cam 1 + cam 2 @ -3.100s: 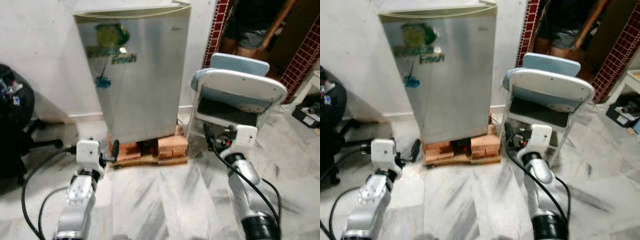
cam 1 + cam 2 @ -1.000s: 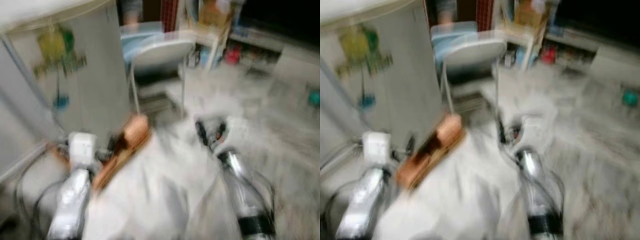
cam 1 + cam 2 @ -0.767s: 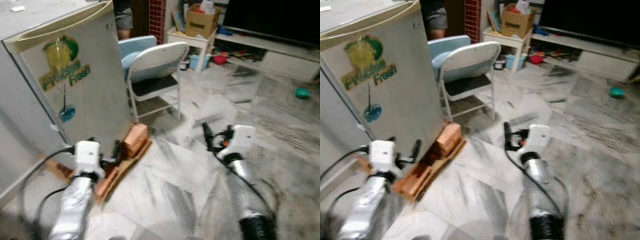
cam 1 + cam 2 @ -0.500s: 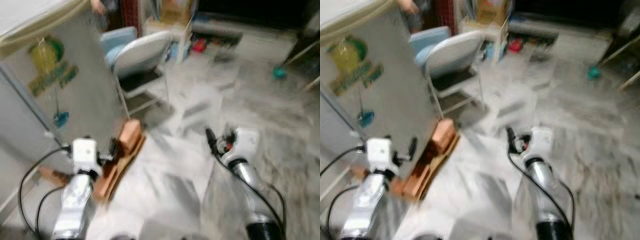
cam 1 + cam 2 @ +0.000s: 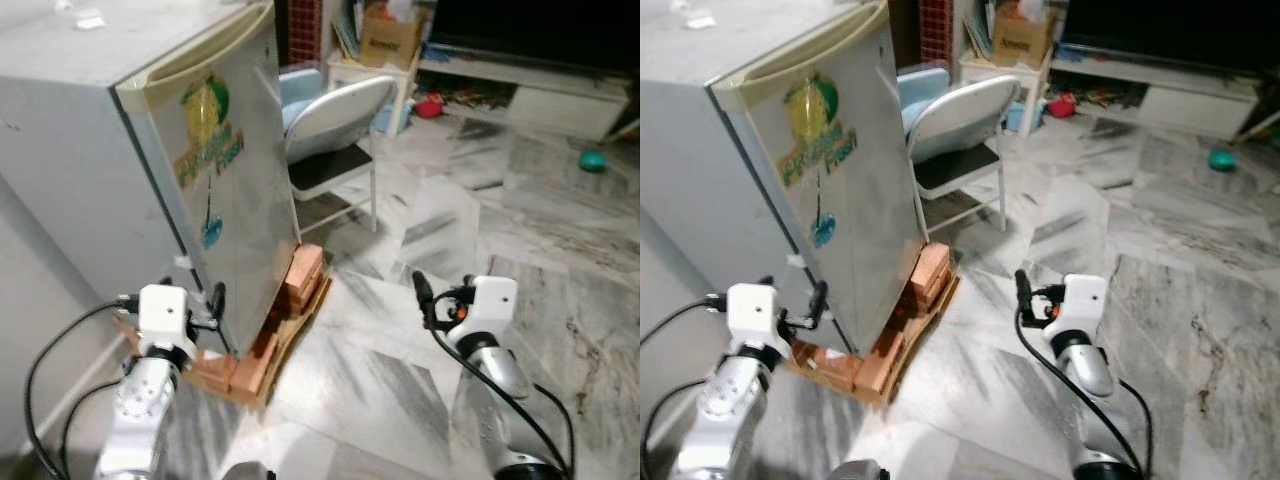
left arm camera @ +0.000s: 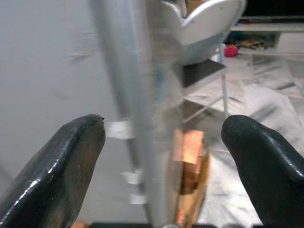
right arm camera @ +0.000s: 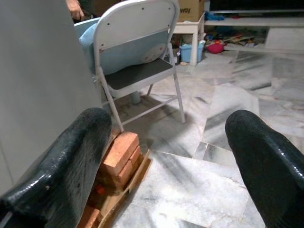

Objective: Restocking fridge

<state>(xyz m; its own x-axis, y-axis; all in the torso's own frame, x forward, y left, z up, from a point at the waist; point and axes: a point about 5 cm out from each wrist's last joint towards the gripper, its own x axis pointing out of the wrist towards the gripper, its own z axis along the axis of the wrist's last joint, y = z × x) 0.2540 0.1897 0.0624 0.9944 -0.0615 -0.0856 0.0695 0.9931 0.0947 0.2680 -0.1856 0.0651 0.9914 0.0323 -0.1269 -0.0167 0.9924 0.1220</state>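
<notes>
Fridge point(image 5: 215, 190) now looks bigger and sits more to the left than a moment ago, because the camera turned; its door is shut, so what is inside cannot be seen. It stands on bricks point(image 5: 300, 285) and a wooden pallet point(image 5: 902, 368). The left gripper point(image 6: 161, 142) is wide open, holding nothing, right by the fridge's front corner. The right gripper point(image 7: 168, 137) is wide open and empty too, well apart, facing a folding chair point(image 5: 335, 125).
</notes>
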